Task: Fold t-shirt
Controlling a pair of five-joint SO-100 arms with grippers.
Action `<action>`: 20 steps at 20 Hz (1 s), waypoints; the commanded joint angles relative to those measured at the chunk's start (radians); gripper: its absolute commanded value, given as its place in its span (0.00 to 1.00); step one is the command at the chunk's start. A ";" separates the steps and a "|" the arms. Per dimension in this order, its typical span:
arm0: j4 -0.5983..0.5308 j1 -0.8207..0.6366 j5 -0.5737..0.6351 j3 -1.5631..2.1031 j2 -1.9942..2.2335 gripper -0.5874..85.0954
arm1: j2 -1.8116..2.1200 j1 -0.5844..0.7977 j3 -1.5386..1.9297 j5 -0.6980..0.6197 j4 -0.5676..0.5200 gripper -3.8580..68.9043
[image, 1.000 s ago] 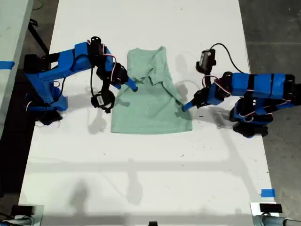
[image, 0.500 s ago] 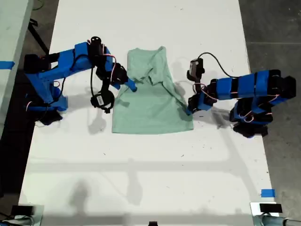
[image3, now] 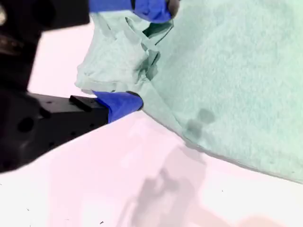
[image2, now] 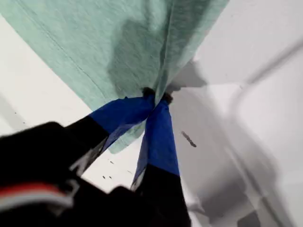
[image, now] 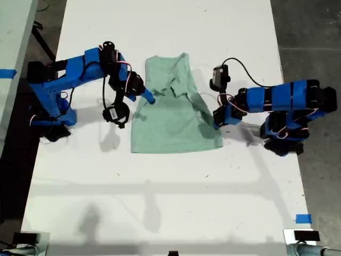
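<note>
Pinching t-shirt (image2: 94,42) hem, my first gripper (image2: 155,98); my second gripper (image3: 142,56) spread around bunched sleeve, visible in exterior view

My first gripper (image2: 155,101): tips meet at the t-shirt (image2: 118,42) edge, but cloth drapes over the contact point, so I can't see how much fabric sits between them. My black housing blocks the near part of that view, blurred. Shirt runs off the frame edge there.

My second gripper (image3: 137,56): one tip is cut by the frame edge. Bunched fabric sits between the tips; they're open and don't clamp it.

Exterior view: both sets of tips are too small to judge at the t-shirt (image: 173,117). Folded-over cloth hides the layers beneath. Items at the bottom corners are cropped, unidentifiable.
</note>
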 commanded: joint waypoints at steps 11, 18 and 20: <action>0.011 0.005 0.002 -0.021 0.034 0.38 | -0.316 -0.101 -0.673 0.084 0.176 0.04; 0.015 0.002 0.002 -0.005 0.028 0.38 | -0.733 -0.146 -1.062 0.199 0.204 0.04; 0.018 0.002 0.000 -0.005 0.023 0.38 | -0.758 -0.141 -1.104 0.212 0.225 0.21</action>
